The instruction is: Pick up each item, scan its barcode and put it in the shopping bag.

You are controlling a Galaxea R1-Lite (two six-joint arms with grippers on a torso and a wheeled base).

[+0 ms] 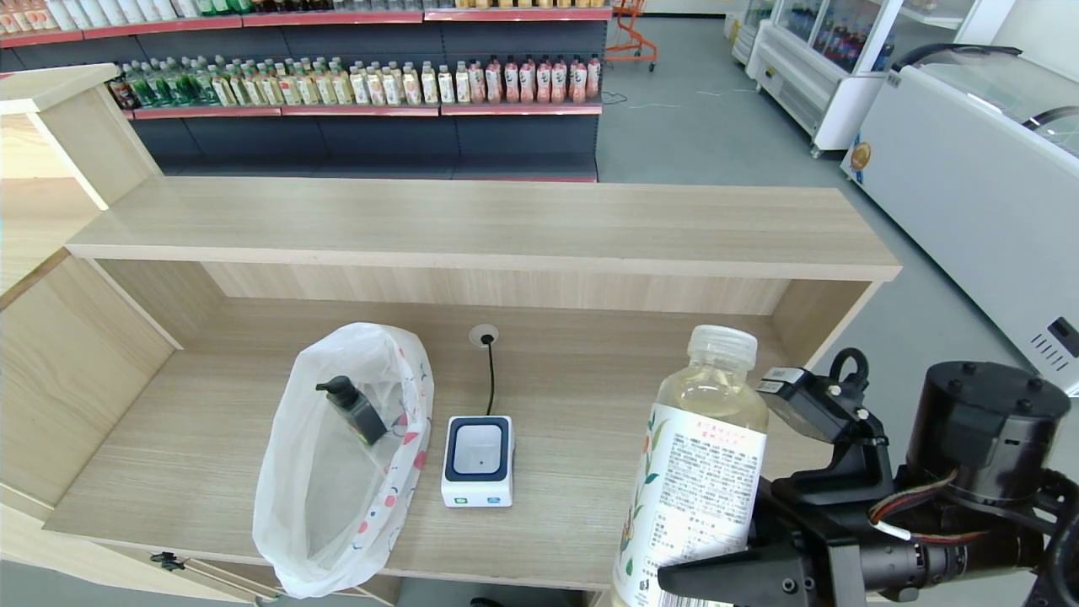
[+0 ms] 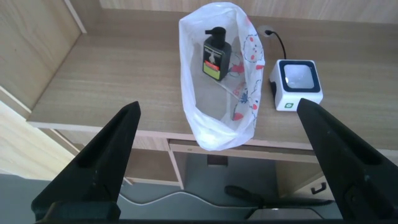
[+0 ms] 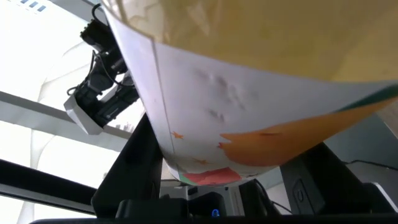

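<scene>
The right claw (image 1: 683, 577) is gripping the drink bottle (image 1: 704, 472) upright above the near right of the table (image 1: 194, 438), and the left claw (image 2: 217, 106) is hanging wide open. Farther in, the shopping bag (image 1: 287, 480) beside the scanner (image 1: 478, 461) is holding a pump bottle (image 1: 354, 410). One item is bagged, and this bottle's scan and bagging are seemingly outstanding.

We identify the right arm (image 1: 927, 539) as matte black throughout. Its joint housing (image 1: 986, 421) is a broad cylinder with small screws spaced around the cap. A bundle of red, white and brown cables (image 1: 915, 502) runs from under this housing into the wrist. A black cable loop (image 1: 850, 361) rises above the wrist camera (image 1: 797, 400), a black block with a pale top. The left gripper (image 2: 217, 107) has two flat black fingers (image 2: 99, 168) that taper toward the tips.
</scene>
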